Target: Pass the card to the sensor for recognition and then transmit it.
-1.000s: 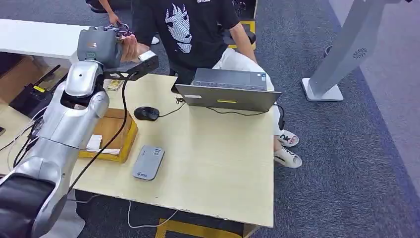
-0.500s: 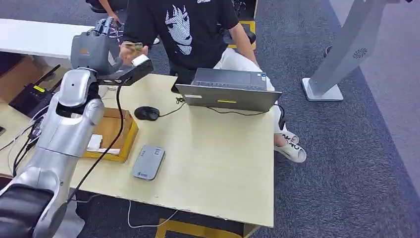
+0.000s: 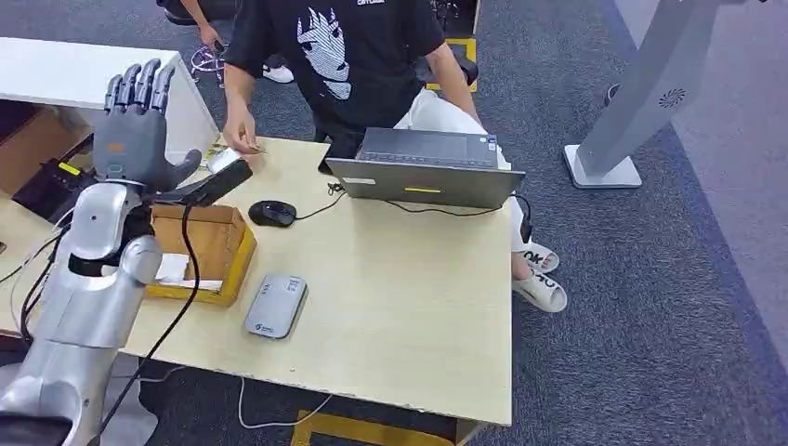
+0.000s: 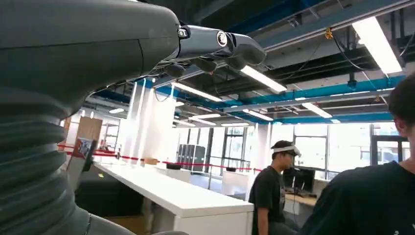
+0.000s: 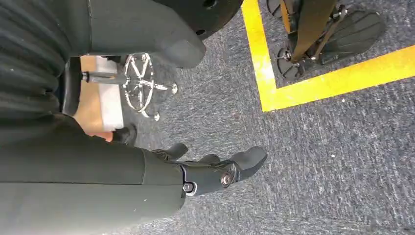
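Note:
My left hand (image 3: 135, 121) is raised above the table's left side, palm flat and fingers straight up and apart, holding nothing. In the left wrist view its fingers (image 4: 220, 46) stretch out with nothing in them. A person in a black shirt (image 3: 344, 51) sits at the far edge and holds a small card (image 3: 253, 147) down at the tabletop. The grey sensor (image 3: 276, 305) lies flat near the table's front left. My right hand (image 5: 215, 169) hangs over the grey carpet, its fingers loosely apart and holding nothing.
An open laptop (image 3: 423, 167) and a black mouse (image 3: 274, 213) sit at the far side of the wooden table (image 3: 400, 307). A cardboard box (image 3: 209, 246) lies under my left arm. A white stand (image 3: 641, 93) is on the carpet at the right, and a white desk (image 3: 56, 70) at the left.
My left hand has drawn back from the person and now stands upright with fingers spread. The person's hand has come down to the table's far edge with the card.

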